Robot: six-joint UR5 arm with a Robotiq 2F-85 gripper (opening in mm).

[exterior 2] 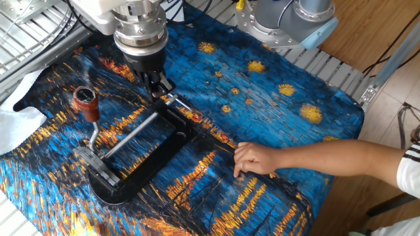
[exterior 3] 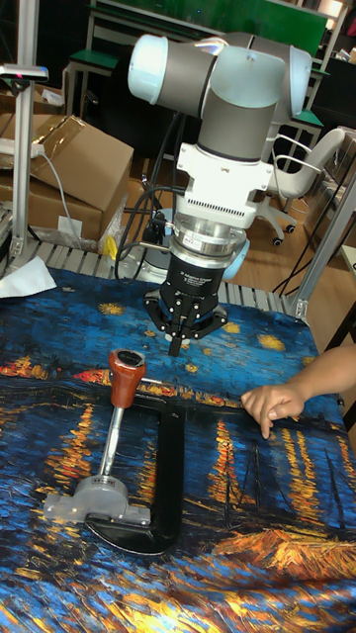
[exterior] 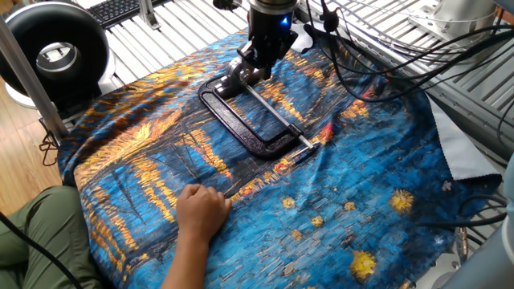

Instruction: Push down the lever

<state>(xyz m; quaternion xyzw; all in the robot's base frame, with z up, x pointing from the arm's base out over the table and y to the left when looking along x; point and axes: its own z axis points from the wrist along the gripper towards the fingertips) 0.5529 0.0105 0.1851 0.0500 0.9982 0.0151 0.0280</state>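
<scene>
Just hand above clamp's far end

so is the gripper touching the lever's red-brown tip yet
Apart. The other fixed view shows the gripper at the far end of the black clamp frame, with bare cloth between it and the lever.

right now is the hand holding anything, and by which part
Nothing. The hand hangs shut above the clamp, clear of the lever.
</scene>
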